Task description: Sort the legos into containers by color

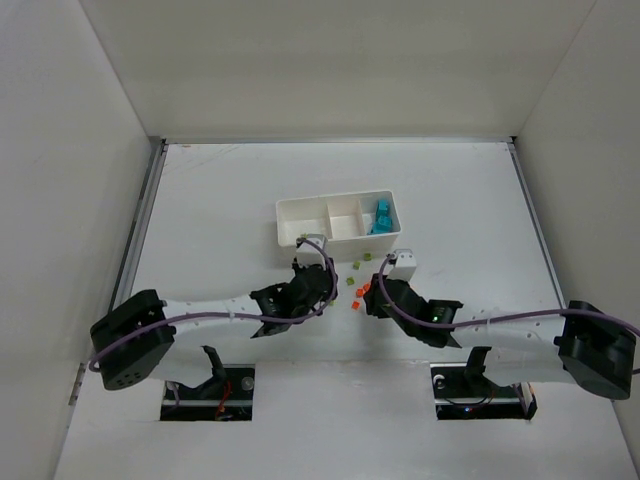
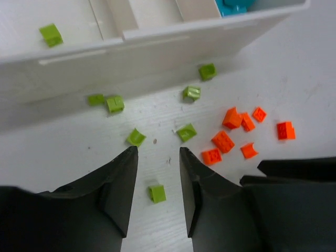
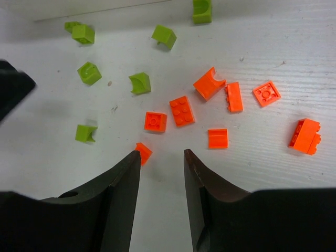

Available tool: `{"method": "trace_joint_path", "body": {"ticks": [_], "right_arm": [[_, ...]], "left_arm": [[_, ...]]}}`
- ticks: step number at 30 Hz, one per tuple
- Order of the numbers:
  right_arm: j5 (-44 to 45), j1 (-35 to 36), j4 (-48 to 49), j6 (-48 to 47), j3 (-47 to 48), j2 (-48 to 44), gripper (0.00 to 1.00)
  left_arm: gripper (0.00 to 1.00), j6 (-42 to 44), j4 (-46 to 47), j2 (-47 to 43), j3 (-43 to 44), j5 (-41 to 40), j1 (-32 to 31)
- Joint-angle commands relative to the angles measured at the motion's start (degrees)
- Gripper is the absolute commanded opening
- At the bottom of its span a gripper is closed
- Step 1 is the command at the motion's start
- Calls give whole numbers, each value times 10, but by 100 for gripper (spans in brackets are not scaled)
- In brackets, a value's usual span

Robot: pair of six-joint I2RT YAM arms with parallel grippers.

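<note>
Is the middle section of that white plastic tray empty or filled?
Empty: from above, the middle compartment of the white three-part plastic tray shows only bare floor; teal-blue plastic bricks lie in its neighbour.

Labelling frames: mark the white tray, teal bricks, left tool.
white tray (image 1: pixel 296 215): top view, bare left compartment floor.
teal bricks (image 1: pixel 382 218): top view, middle of pile.
left tool (image 2: pixel 157 156): left wrist view, between fingertips.

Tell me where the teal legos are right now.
In the top view, the teal legos sit in the right-end compartment of the white tray, beyond the loose green bricks and orange bricks.
</note>
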Motion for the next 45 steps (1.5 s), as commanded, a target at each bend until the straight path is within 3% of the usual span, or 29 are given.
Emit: {"method": "trace_joint_path", "body": {"ticks": [1, 6, 15, 20, 24, 28, 36, 45], "right_arm": [[13, -4, -3, 3, 1, -12, 44], [12, -8, 1, 2, 6, 3, 43], [14, -7, -4, 9, -3, -17, 44], [13, -7, -7, 11, -8, -25, 44], [17, -9, -8, 12, -9, -16, 44], [13, -26, -2, 15, -3, 4, 44], [8, -41, 11, -16, 38, 66, 41], [18, -30, 11, -17, 46, 65, 41]], "left_arm": [[37, -30, -20, 11, -2, 4, -30], [40, -47, -18, 42, -6, -16, -56], [37, -39, -17, 118, 15, -17, -73], [27, -43, -6, 148, 19, -30, -75], [17, -32, 8, 124, 17, -45, -79], [16, -3, 14, 64, 13, -56, -70], [16, 49, 14, -30, 34, -27, 50], [16, 56, 44, 18, 85, 35, 193]]}}
